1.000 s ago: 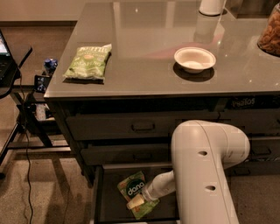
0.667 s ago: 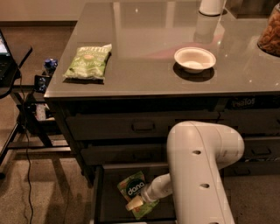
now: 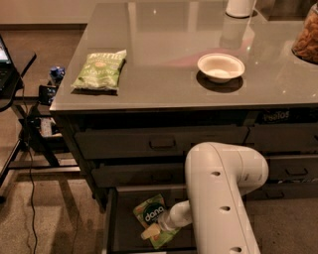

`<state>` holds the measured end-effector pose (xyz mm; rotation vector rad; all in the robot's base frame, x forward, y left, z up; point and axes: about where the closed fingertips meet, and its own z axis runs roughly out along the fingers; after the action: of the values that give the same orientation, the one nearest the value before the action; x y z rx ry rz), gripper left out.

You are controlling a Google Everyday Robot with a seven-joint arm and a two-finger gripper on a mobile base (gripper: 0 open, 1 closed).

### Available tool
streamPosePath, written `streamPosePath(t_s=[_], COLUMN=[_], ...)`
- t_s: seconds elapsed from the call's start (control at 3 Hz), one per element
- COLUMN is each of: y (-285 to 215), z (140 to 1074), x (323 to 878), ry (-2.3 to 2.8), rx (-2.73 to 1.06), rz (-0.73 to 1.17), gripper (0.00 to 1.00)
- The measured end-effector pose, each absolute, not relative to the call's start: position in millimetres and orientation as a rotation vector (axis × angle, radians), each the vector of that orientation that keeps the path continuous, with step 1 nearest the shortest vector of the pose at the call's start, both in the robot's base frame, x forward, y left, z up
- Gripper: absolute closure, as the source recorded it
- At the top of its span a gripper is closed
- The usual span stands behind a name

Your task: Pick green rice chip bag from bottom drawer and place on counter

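The green rice chip bag (image 3: 151, 214) with its dark round logo lies inside the open bottom drawer (image 3: 115, 221), below the two shut drawer fronts. My white arm reaches down into the drawer from the right. The gripper (image 3: 160, 229) sits at the bag's lower right edge, right on it, and covers part of it. The glossy grey counter (image 3: 164, 59) spreads above the drawers.
On the counter lie a paler green kettle bag (image 3: 101, 70) at the left, a white bowl (image 3: 220, 67) in the middle, a white cup (image 3: 240, 7) at the back and a jar (image 3: 306, 35) at the right edge. A black side table (image 3: 15, 74) with cables stands at the left.
My arm has shifted slightly left over the drawer. The bag stays at about the same place, and the gripper has moved down a little.
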<state>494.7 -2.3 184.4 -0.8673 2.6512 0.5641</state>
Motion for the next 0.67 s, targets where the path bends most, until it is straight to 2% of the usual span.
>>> streamPosePath(t_s=[0.67], y=[8.9], z=[165.1], x=[499.4], ry=[2.642], rx=[-0.85], rz=[0.59], gripper=[0.0])
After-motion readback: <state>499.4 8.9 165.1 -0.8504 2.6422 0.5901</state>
